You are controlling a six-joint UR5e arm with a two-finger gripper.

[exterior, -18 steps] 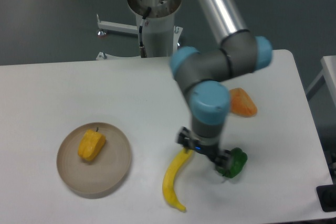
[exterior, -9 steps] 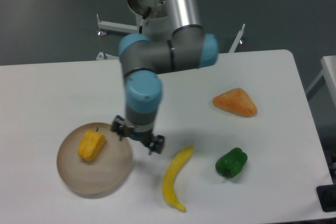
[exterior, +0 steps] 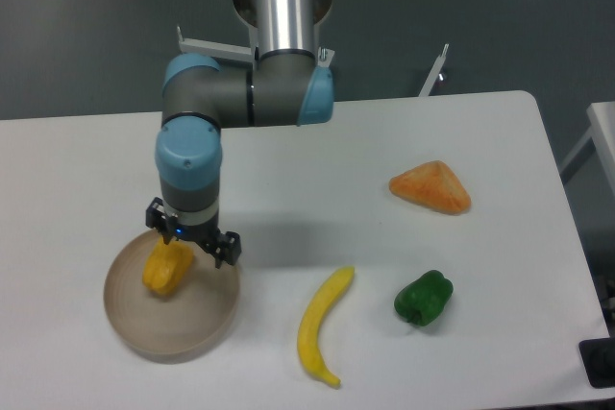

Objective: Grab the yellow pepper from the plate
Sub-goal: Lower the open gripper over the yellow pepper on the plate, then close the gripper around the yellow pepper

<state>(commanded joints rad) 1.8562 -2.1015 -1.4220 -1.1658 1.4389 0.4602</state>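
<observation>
Compared with half a second earlier, the robot arm has swung further left, and its gripper (exterior: 189,242) is now hanging directly over the plate (exterior: 197,328) rather than at the plate's right edge. A second earlier it was far to the plate's right, beside the green pepper. The food items are lying where they were in both earlier pictures.

The plate is sitting on the white table (exterior: 86,180), near its front left part. The yellow pepper (exterior: 165,269) is lying on the plate, left of the plate's middle, with the gripper covering its upper end. The gripper's two dark fingers are standing spread apart, one above the pepper's top left and the other off to the pepper's right above the plate's right side, so the jaws are parted and holding nothing. Whether a finger is touching the pepper cannot be told from this view.

To the right of the plate, a yellow banana (exterior: 320,328) is lying on the table, apart from the plate. Further right of the plate, the green pepper (exterior: 423,298) is resting, and beyond it, toward the table's back right, an orange wedge (exterior: 431,188) is lying. Nothing is lying between the gripper and the yellow pepper
</observation>
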